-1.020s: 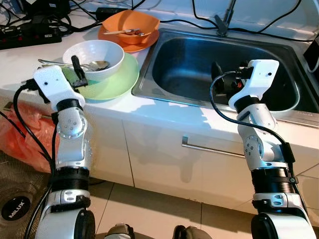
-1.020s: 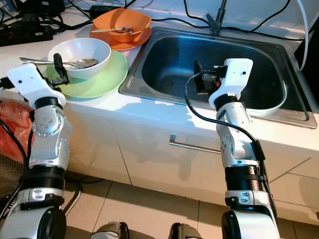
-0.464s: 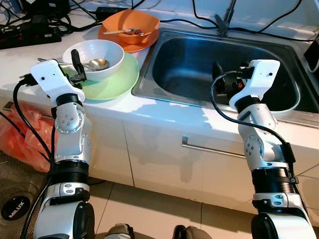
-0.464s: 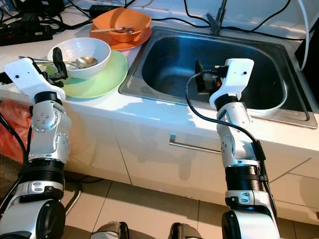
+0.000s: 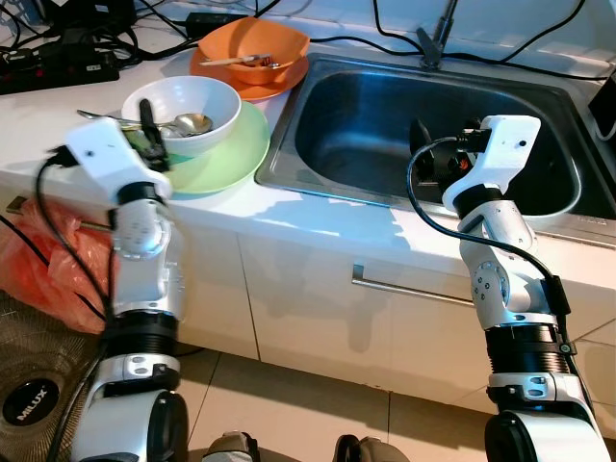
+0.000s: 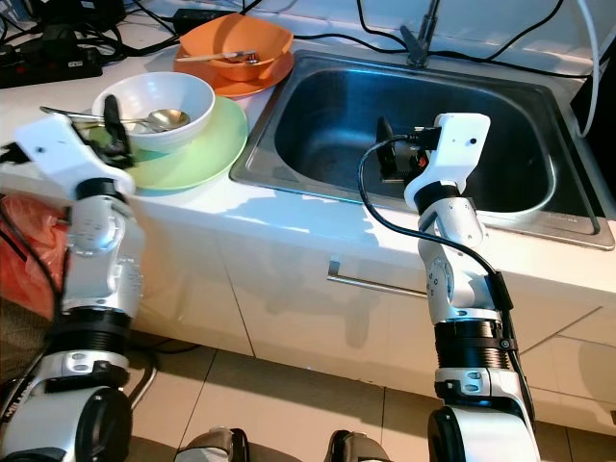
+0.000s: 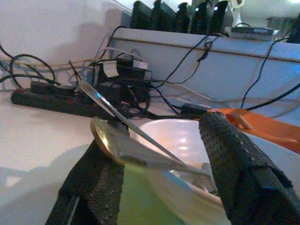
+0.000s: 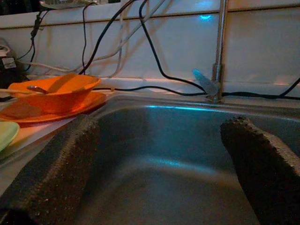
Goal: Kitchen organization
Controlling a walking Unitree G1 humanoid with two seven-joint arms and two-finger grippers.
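Left gripper [image 7: 159,173], fingers spread wide, straddles the 2 spoons [image 5: 178,123] lying in the white bowl [image 5: 207,104] on the green plate [image 5: 226,154]; an off-centre closure risks tipping the bowl, while the right gripper [image 8: 164,183] hangs open over the sink [image 5: 385,125].

Black power strip [image 5: 58,67] with tangled cables at far left of bench [image 5: 318,221], well left of sink. Orange plastic bag [image 5: 43,260] hanging from drawer handle below bench's left end. Metal drawer handle [image 5: 414,289] below sink. Tiled floor [image 5: 289,404].
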